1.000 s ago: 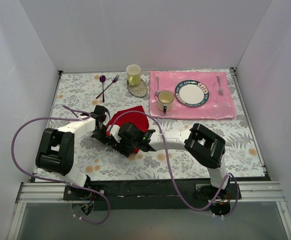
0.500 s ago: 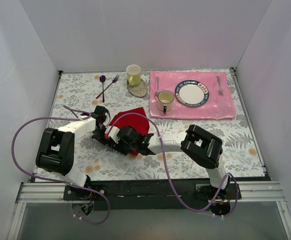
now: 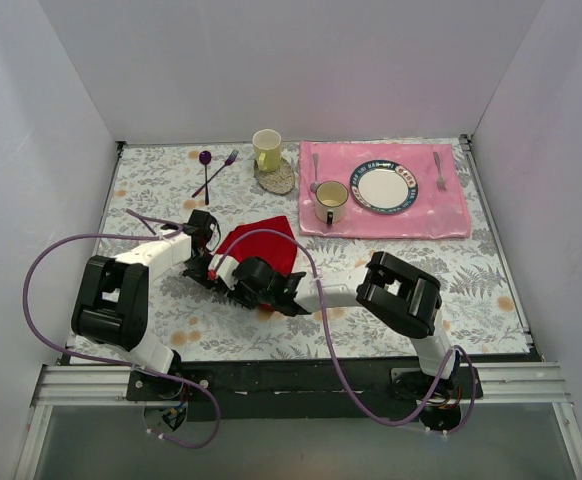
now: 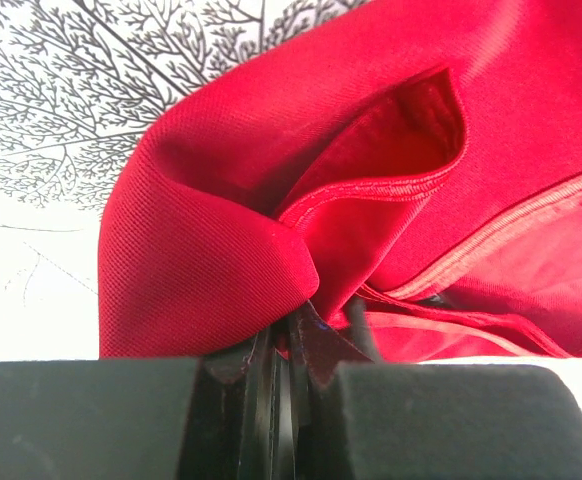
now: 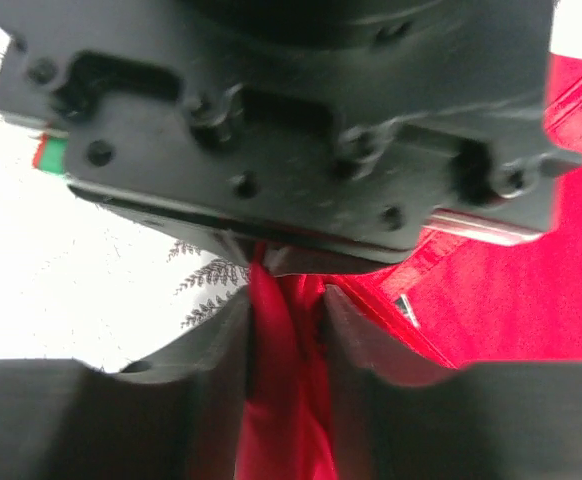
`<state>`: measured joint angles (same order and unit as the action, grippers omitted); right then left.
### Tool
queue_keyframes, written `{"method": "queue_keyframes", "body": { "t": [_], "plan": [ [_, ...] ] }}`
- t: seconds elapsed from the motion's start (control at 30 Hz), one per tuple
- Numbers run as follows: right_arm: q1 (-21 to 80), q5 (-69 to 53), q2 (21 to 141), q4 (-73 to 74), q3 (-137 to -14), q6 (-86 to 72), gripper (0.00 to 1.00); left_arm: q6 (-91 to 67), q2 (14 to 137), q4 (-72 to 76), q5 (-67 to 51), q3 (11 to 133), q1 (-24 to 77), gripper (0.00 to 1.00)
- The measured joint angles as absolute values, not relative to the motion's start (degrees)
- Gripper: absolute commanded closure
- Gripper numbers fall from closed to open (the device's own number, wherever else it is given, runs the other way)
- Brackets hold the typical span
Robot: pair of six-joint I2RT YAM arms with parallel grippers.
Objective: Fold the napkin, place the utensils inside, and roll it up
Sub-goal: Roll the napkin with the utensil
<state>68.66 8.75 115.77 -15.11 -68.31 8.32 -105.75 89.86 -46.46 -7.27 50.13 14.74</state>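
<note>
Napkin [image 3: 279, 250], red and bunched, lies just left of the middle of the table [image 3: 151, 190]. The left gripper [image 4: 286, 340] is clamped tight on a gathered corner of it. The right gripper [image 5: 286, 320] has its 2 fingers against either side of another fold; whether it truly grips, I cannot tell. Folding looks like the step in hand. Next, both arms need to draw the cloth flat and lay 1 half over the other.

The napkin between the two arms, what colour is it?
Plain bright red, with no pattern. The napkin shows best in the left wrist view.
</note>
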Motion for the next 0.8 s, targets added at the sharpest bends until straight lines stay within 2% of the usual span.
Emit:
{"method": "queue_keyframes", "body": {
  "t": [0.17,0.23,0.3,0.33,0.37,0.4,0.47,0.5,0.67,0.73,0.8],
  "plan": [
    [68.6,7.6,115.9,-17.8,-66.8,6.1,0.92,-105.9,89.9,-46.5,-7.2,50.5,14.8,1.00],
    [68.1,6.5,115.9,-18.7,-66.4,5.5,0.99,-105.7,89.8,-46.4,-7.2,50.5,14.7,1.00],
    [67.1,4.0,115.9,-20.0,-65.7,4.3,0.99,-105.1,89.7,-46.2,-7.0,50.5,14.8,0.98],
    [66.4,2.3,115.9,-20.6,-65.5,3.6,0.99,-104.7,89.4,-45.8,-6.9,50.5,14.8,0.88],
    [65.5,0.2,115.9,-21.6,-65.0,2.6,0.99,-104.1,89.0,-45.3,-6.8,50.5,14.8,0.63],
    [64.6,-2.0,115.9,-22.8,-64.5,1.5,0.99,-103.2,88.2,-44.4,-6.8,50.1,14.8,0.52],
    [62.3,-7.3,115.9,-24.3,-63.5,-0.5,0.99,-101.6,85.5,-43.0,-6.7,49.3,14.9,0.36],
    [61.3,-9.6,116.0,-24.5,-63.4,-1.6,0.99,-100.8,84.0,-42.4,-6.7,49.1,14.9,0.33],
    [55.3,-24.3,118.7,-28.1,-63.7,-7.7,0.99,-97.3,74.4,-39.7,-4.1,49.0,14.7,0.31],
    [53.2,-30.2,120.4,-29.1,-64.5,-10.8,0.99,-96.2,71.5,-38.1,-3.9,48.9,14.8,0.37],
    [51.3,-35.3,122.2,-29.8,-65.6,-13.8,0.99,-95.6,68.9,-36.7,-4.3,48.1,14.8,0.39]
  ]
}}
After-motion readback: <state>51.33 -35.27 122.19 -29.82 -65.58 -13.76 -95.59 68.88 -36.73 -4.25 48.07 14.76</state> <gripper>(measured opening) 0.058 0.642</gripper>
